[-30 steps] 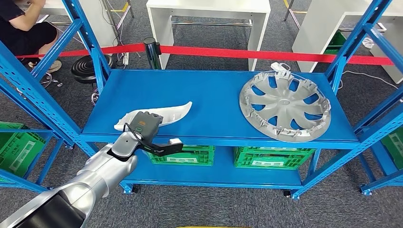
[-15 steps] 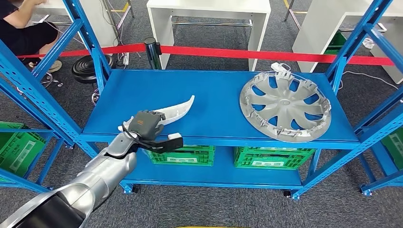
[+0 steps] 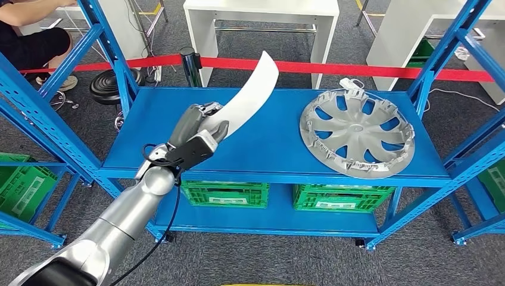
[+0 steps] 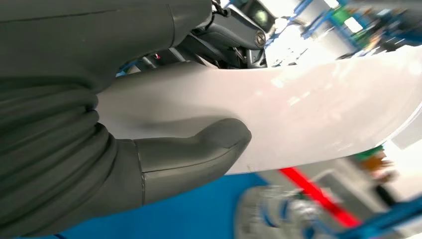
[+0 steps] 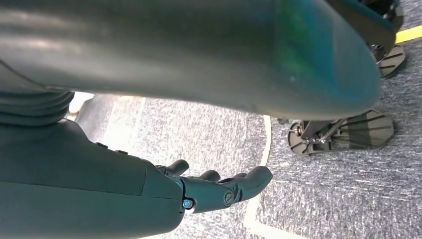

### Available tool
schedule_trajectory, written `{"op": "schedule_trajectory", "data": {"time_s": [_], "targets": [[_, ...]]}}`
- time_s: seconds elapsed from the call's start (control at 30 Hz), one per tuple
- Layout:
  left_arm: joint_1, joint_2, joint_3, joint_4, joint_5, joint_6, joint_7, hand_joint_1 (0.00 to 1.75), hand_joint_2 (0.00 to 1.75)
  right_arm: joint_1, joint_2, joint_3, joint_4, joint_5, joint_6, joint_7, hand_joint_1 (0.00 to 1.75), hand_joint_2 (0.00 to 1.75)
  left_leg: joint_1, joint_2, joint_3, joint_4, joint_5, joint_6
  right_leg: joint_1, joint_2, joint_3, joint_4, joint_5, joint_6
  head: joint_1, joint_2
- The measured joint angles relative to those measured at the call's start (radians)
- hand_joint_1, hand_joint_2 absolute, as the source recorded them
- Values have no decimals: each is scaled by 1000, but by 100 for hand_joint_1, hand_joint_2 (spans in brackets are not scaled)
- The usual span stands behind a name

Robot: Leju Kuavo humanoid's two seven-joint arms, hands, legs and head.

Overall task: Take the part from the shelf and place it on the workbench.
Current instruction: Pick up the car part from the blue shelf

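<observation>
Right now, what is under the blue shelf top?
Under the blue shelf top stand two green crates on a lower board. The top covers their insides, so their contents cannot be seen.

- Your head view looks forward and down from high on the robot onto the blue shelf (image 3: 268, 137), near enough to take in its whole top deck and the carpet around it.
- Your left wrist view sits close behind the left hand (image 4: 164, 159), very near the white curved part (image 4: 298, 109) it holds; both views share that part (image 3: 250, 98), the shelf and the red barrier tape (image 3: 333, 67).
- Your right wrist view looks down past the right hand (image 5: 214, 191) at the grey carpet floor (image 5: 338, 189).
</observation>
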Motion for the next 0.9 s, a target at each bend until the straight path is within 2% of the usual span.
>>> {"op": "schedule_trajectory", "data": {"time_s": [0.2,0.33,0.43,0.5,0.57,0.63,0.67,0.7,0.73,0.77,0.83,0.87,0.9], "targets": [[99,54,13,-267,39,-25,33,175,175,3,0,-14,0,-2,-14,4,0,0,-2,-1,0,1,-2,2,-5,-1,1,0,-2,3,0,0],[134,68,22,-363,72,-63,36,175,175,4,0,-17,0,-7,-16,0,0,0,-5,-1,-1,5,-7,9,-8,-1,2,-1,-4,9,0,0],[147,74,28,-408,79,-72,36,175,175,3,0,-22,0,-9,-16,0,0,0,-8,-1,1,4,-10,17,-10,-1,5,-5,-5,18,0,0],[150,76,30,-429,80,-72,36,175,175,3,0,-25,0,-9,-16,0,0,0,-3,1,8,-8,-6,25,-10,-3,3,7,-14,24,0,0],[153,77,31,-443,82,-73,35,175,175,3,0,-28,0,-9,-16,0,0,0,2,5,15,-16,-2,32,-9,-6,-36,89,-61,29,2,0],[165,79,33,-454,85,-73,27,175,175,4,0,-31,0,-10,-16,0,0,0,2,8,15,-15,-1,34,-9,-7,-106,223,-123,32,2,0],[178,82,35,-465,87,-73,20,175,175,5,0,-32,0,-10,-16,-1,0,0,2,10,15,-14,0,34,-10,-7,-131,268,-134,33,2,0],[195,86,39,-482,90,-73,14,175,175,6,0,-33,0,-10,-16,-1,0,0,3,11,15,-13,-1,33,-11,-8,-138,278,-125,33,2,0],[215,93,43,-505,96,-76,10,175,175,7,0,-33,0,-10,-16,-3,0,0,4,12,14,-11,-2,31,-12,-9,-124,245,-95,34,2,0],[233,100,49,-530,105,-84,9,175,175,9,0,-34,0,-9,-15,-6,0,0,5,13,14,-8,-4,28,-13,-11,-92,181,-57,34,2,0],[260,114,60,-577,124,-103,10,175,175,11,0,-34,0,-5,-12,-14,0,0,6,12,11,1,-7,17,-12,-13,-30,61,-6,28,2,0],[267,121,65,-595,131,-111,11,175,175,11,1,-34,0,-1,-10,-17,0,0,5,10,9,5,-7,10,-11,-13,-14,30,3,22,2,0],[272,127,69,-611,136,-116,12,175,175,11,1,-34,0,3,-7,-19,0,0,3,9,8,7,-6,3,-9,-12,-13,24,3,15,1,0]]}}
